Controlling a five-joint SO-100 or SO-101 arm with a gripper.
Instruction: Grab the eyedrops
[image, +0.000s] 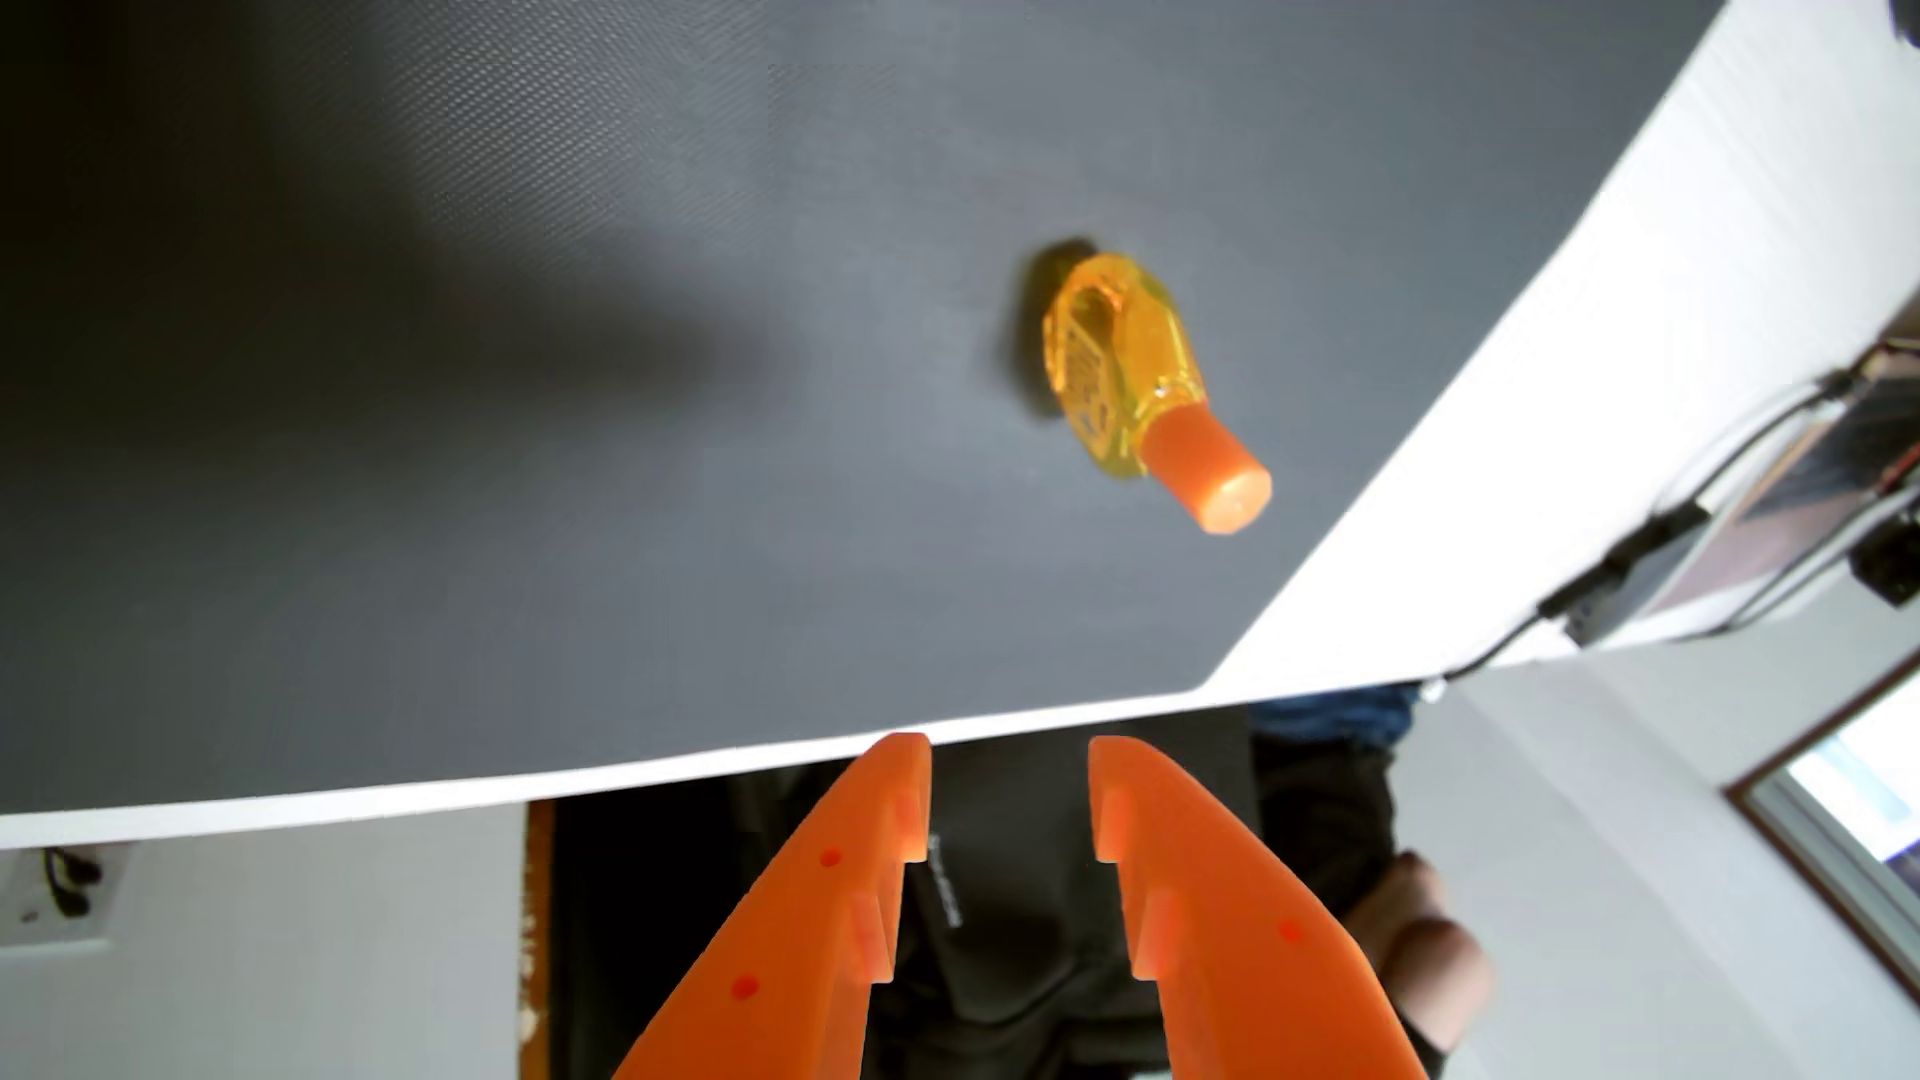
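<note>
My fingers (1010, 743) come into the wrist view from the bottom edge, two orange prongs spread apart with a clear gap between their tips, and nothing is held between them. Their tips sit right at the pale front edge of the tabletop (1558, 343) as this view frames it, with a dark shape showing through the gap.

The eyedrops (1132, 374) are up and to the right of my fingers in this view, well apart from them. It is a small, clear yellow bottle with an orange cap (1210, 483). It rests on the dark grey mat (520, 415) that covers most of the tabletop, and its cap end points down and to the right, toward the mat's slanting right border. A small dark shadow lies just beside the bottle's upper left end.

A broad soft shadow crosses the mat from the upper left toward the middle. Past the mat on the right, the tabletop is white, and black cables (1621, 582) run along its far right side. Below the tabletop edge, at the lower right, a person's hand (1429, 955) shows beside my right prong, blurred.
</note>
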